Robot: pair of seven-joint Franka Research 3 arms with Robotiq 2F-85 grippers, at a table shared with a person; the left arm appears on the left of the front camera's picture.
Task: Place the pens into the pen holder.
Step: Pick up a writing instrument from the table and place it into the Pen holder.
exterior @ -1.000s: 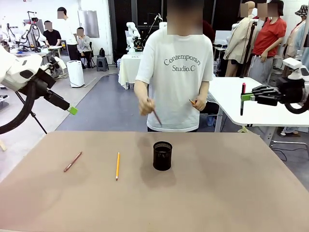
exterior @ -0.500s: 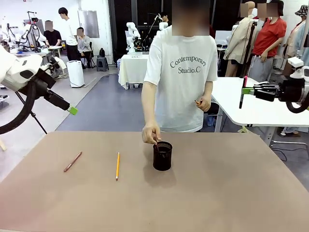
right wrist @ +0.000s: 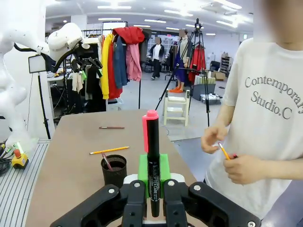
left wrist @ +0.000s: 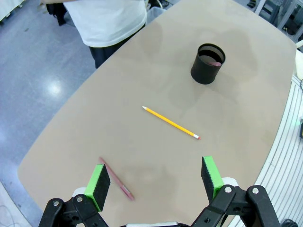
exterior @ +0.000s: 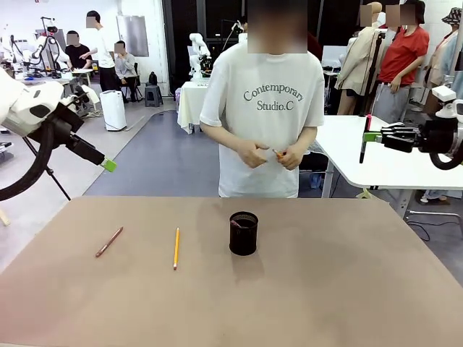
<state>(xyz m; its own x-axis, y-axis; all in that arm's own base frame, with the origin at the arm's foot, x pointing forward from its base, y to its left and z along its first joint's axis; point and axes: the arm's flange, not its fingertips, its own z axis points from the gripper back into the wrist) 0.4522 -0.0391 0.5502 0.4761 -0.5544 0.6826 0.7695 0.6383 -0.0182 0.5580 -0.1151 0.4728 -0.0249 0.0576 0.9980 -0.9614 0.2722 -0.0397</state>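
The black mesh pen holder (exterior: 244,233) stands mid-table with a reddish pen (right wrist: 107,161) leaning inside it. A yellow pen (exterior: 176,248) and a reddish-brown pen (exterior: 109,241) lie on the table to its left. Both show below my open left gripper (left wrist: 155,176), which hovers high off the table's left side (exterior: 107,164). My right gripper (exterior: 370,137) is raised off the table's right and shut on an upright black marker pen with a pink cap (right wrist: 152,151). The person at the far side holds an orange pen (exterior: 278,153) in both hands.
The tan table (exterior: 347,289) has free room on its right half and along the front. A white table (exterior: 362,155) stands behind my right gripper. People and other benches are far back in the room.
The person reached down, dropped a reddish pen into the holder, then drew the hand back up to the chest. My right gripper rose slightly with the marker. The left arm stayed still.
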